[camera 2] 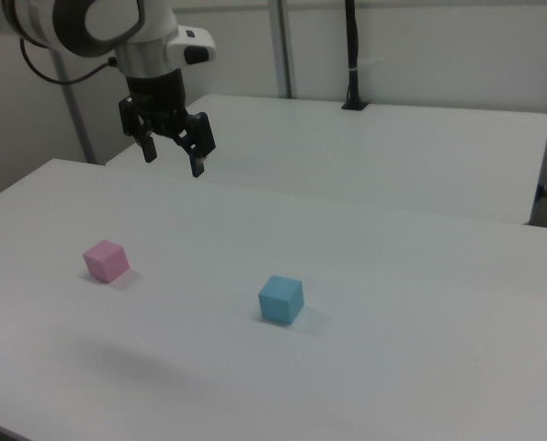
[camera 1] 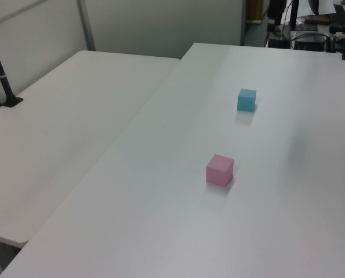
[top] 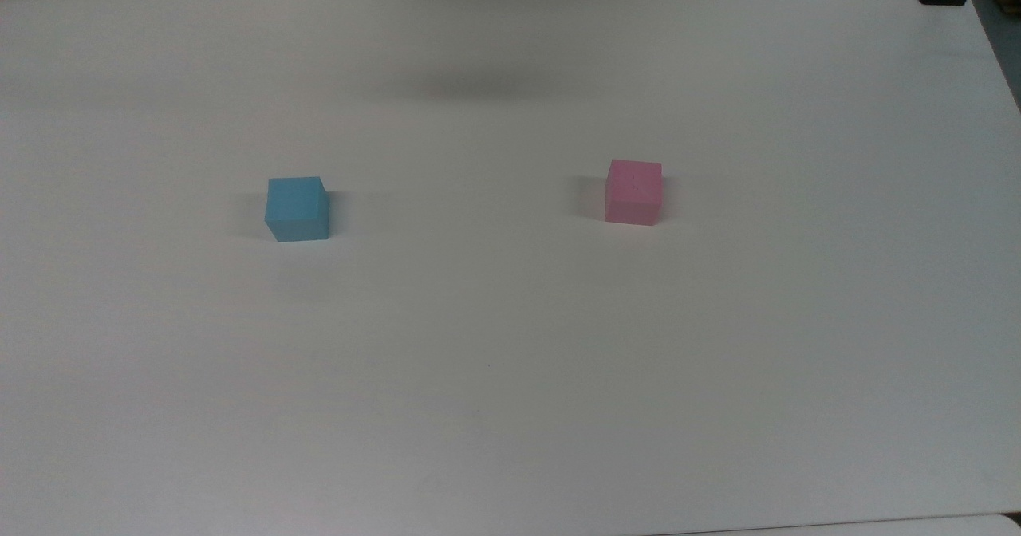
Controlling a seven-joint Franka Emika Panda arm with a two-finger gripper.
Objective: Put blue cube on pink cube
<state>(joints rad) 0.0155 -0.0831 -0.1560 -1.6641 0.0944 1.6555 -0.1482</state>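
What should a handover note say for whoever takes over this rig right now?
Gripper: open, empty, raised above the table in the right view.
Blue cube: on the table, at the top view's left, untouched.
Pink cube: on the table, at the top view's right, well apart from the blue one.
Done: nothing yet.
Left: grasp the blue cube, lift it, set it on the pink cube, release.

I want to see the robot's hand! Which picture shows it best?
The right view: the hand hangs open above the table, holding nothing. The top view and left view show its blurry shadow on the table.
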